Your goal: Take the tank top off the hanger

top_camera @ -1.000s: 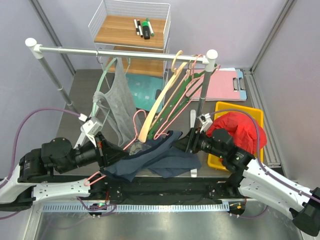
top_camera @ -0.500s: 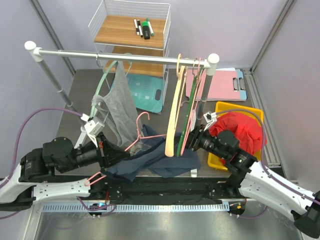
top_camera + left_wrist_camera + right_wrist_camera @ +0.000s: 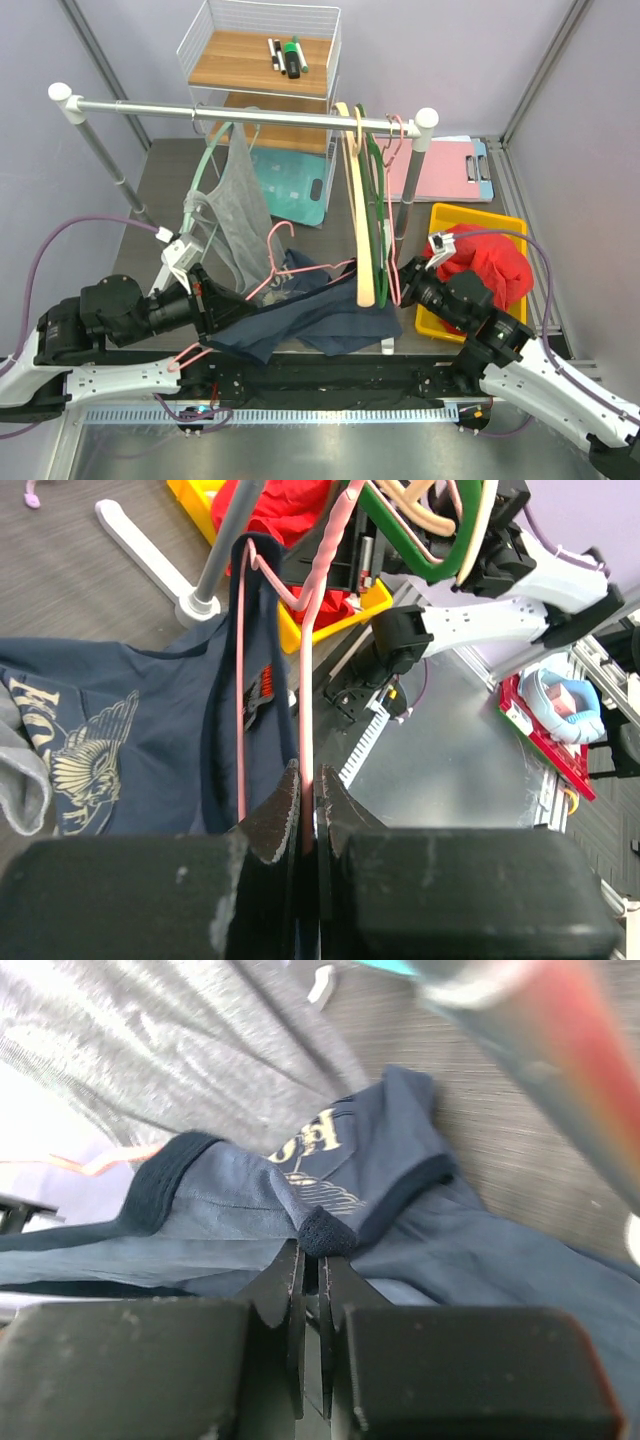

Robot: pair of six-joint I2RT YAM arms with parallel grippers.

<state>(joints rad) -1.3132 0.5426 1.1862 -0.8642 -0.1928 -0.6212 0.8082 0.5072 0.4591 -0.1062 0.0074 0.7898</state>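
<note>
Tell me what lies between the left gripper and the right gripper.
Top view: the navy tank top on its pink hanger spans the stretch between them.

On the navy tank top point(image 3: 170, 720), pale letters point(image 3: 322, 1136) "HO" are printed beside a winged emblem point(image 3: 95, 750); the rest of the word is lost in folds. Labels on the far shelf's markers point(image 3: 290, 55) are too small to be read.

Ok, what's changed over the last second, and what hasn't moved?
The right gripper closed on the navy tank top at its edge and drew back right. The spare hangers swung from tilted left to hanging straight. The left gripper stays shut on the pink hanger; the grey top is unchanged.
</note>
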